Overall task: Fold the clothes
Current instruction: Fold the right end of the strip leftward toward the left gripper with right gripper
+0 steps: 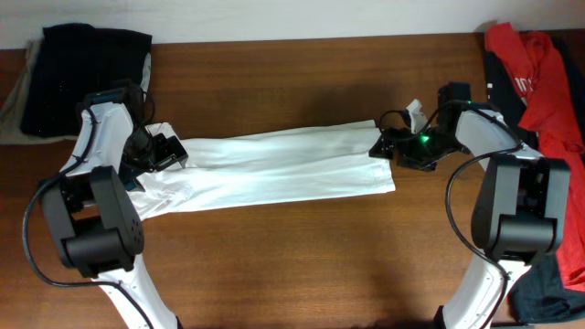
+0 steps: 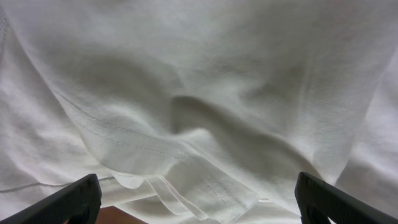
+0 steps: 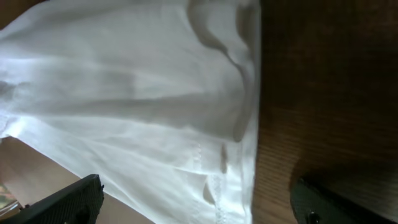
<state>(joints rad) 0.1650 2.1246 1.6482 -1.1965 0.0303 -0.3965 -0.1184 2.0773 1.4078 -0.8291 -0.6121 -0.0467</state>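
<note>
The white T-shirt (image 1: 274, 169) lies folded into a long band across the middle of the brown table; its chest print is hidden. My left gripper (image 1: 167, 152) is open at the shirt's left end, its fingers (image 2: 199, 205) spread wide over layered cloth and hems (image 2: 205, 112). My right gripper (image 1: 386, 146) is open at the shirt's right end. In the right wrist view its fingers (image 3: 199, 202) straddle the stitched hem edge (image 3: 186, 124), both over bare wood. Neither gripper holds cloth.
A black folded garment (image 1: 84, 66) lies at the back left corner. A red shirt (image 1: 539, 82) is piled with dark clothes at the right edge. The table (image 1: 302, 256) is brown wood, with a pale wall along the back.
</note>
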